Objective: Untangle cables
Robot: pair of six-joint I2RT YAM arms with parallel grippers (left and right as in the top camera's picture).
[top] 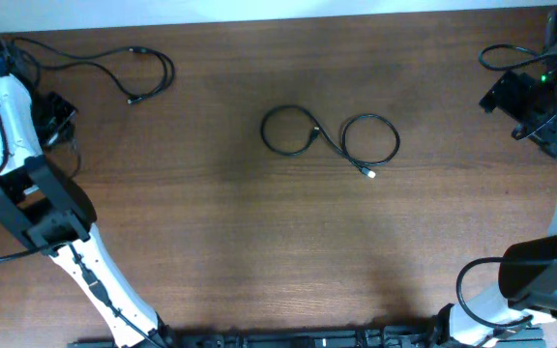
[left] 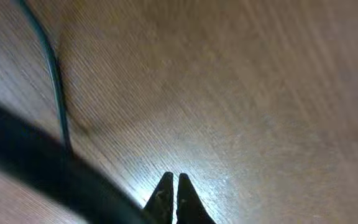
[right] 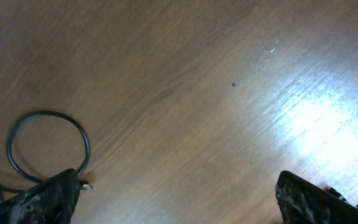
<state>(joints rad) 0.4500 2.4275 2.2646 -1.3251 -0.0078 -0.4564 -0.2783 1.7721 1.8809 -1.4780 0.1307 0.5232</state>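
One cable lies in the middle of the table as a figure-eight of two loops with a small plug end. One of its loops shows in the right wrist view. A second cable trails loosely at the far left. A thin strand of cable shows in the left wrist view. A third thin black loop lies at the far right. My left gripper is shut on a black cable over bare wood. My right gripper is open and empty, well right of the figure-eight.
The wooden table fills the view. The white arm links and their thick black wires stand along the left and right sides. A black rail runs along the front edge.
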